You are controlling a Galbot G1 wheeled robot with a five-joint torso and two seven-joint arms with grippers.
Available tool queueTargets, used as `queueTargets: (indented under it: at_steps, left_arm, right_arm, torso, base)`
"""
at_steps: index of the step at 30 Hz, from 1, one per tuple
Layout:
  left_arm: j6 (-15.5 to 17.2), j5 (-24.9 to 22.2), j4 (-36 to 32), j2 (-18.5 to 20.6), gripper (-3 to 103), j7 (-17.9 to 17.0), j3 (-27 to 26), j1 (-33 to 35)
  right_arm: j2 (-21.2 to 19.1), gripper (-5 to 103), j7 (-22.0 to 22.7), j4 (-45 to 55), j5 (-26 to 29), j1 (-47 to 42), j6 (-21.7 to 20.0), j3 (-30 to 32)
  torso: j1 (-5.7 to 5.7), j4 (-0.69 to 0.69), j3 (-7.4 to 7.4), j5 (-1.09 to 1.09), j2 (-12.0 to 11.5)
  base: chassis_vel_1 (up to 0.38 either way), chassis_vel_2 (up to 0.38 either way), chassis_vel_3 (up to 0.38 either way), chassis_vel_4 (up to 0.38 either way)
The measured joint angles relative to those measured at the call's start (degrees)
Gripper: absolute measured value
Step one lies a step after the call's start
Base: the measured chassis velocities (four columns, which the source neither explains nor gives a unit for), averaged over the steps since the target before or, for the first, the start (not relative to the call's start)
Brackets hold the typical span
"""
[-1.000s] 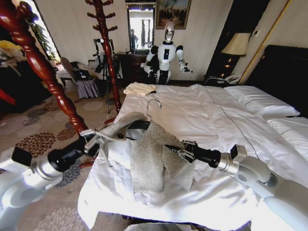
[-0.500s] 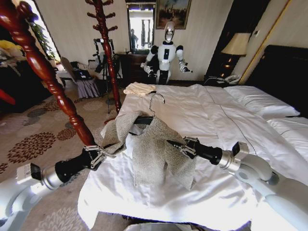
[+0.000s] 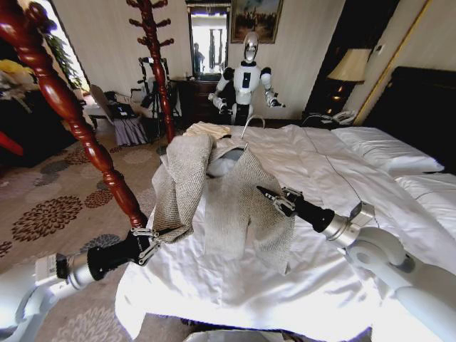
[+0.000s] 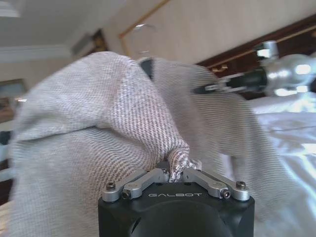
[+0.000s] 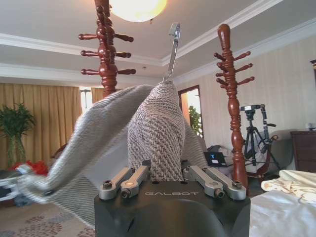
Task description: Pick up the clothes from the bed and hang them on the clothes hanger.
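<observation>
I have the grey-beige coarse-knit cardigan (image 3: 214, 189) lifted over the white-duvet bed (image 3: 335, 192): left end effector (image 3: 147, 244) pinches an open front edge, right end effector (image 3: 274, 199) clamps its shoulder.

Cream walls (image 3: 107, 43) meet a floral patterned carpet (image 3: 50, 206). Two reddish-brown turned-wood coat stands (image 3: 153, 64) rise nearby. A framed painting (image 3: 255, 16) hangs beside a mirror (image 3: 209, 39), a lamp (image 3: 351, 65) glows, and gold curtains (image 5: 49, 123) hang beside a potted plant (image 5: 15, 126).
</observation>
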Motion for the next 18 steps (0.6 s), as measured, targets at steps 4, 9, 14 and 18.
queueTargets:
  at_steps: [4,9,14,18]
  left_arm:
    - [-0.4,-5.5,0.9,-0.6,0,-11.4,1.9,-1.3]
    - [-0.4,-10.5,1.2,-0.9,0,-17.1,1.8,-1.9]
    - [-1.4,-10.3,1.8,-1.4,0,-14.8,1.8,-1.2]
    - [-2.0,-9.5,0.3,-2.2,0,-11.9,4.1,-1.1]
  right_arm:
    - [0.0,20,-1.6,0.1,-2.1,-0.3,0.1,-0.9]
    - [0.0,20,-3.4,-0.3,-3.3,-0.3,0.3,-1.6]
    - [0.2,20,-3.6,-0.2,-3.3,-0.3,0.4,-1.6]
    - [0.3,20,-3.6,0.0,-3.3,-0.4,0.4,-1.7]
  torso:
    - [0.00,-0.01,0.00,0.01,0.0]
    - [0.00,0.00,0.00,0.00,0.0]
    - [0.00,0.00,0.00,0.01,0.0]
    - [0.00,0.00,0.00,0.01,0.0]
  base:
    - [0.000,0.000,0.000,0.000]
    - [0.000,0.000,0.000,0.000]
    - [0.000,0.000,0.000,0.000]
    - [0.000,0.000,0.000,0.000]
